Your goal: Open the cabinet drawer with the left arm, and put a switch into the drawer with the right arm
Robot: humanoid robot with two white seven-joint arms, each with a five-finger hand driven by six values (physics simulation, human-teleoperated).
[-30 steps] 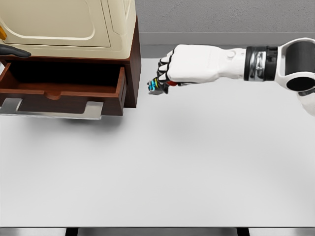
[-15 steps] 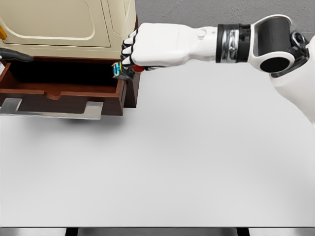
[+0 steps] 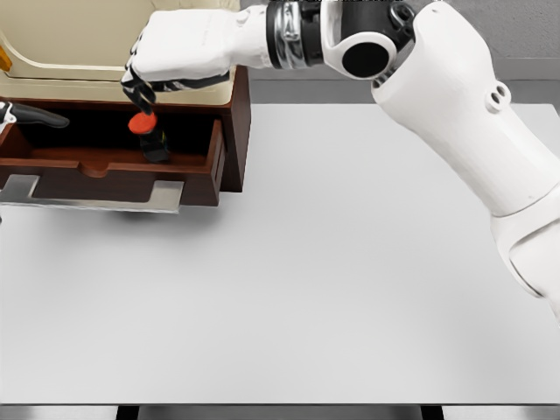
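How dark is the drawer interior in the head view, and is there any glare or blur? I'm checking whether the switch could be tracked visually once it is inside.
Head view: sharp throughout, no motion blur on the right hand; drawer interior deeply shadowed, so the switch shows its red cap clearly while its dark body blends in; table evenly lit, no glare, soft shadow under the drawer front.

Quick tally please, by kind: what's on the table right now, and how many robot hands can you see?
Cabinet: 1
Open drawer: 1
Switch with red button, inside the drawer: 1
Robot hand: 2, the right robot hand above the drawer, the left robot hand barely showing at the picture's left edge
Total: 5
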